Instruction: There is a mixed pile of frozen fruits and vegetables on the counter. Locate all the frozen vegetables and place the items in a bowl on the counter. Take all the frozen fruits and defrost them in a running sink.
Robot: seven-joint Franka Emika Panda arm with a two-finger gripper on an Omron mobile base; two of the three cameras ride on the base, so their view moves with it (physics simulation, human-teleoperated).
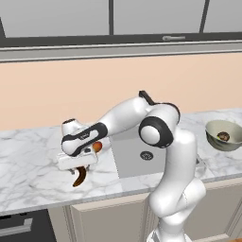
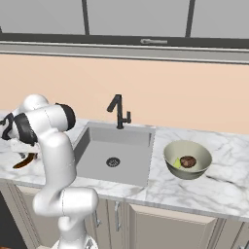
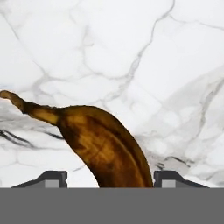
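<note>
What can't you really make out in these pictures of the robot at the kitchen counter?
- Whether the pincer already grips the curved brown piece: in the hand view the grey band cuts off the contact.
- The orange ball: partly covered by the hand in the left base view.
- The small green piece in the bowl, beside the brown ball: too small to identify.

Curved brown-orange banana piece (image 3: 105,148) lies flat on the marble counter (image 1: 28,179), orange ball (image 1: 97,147) nearby.
</note>
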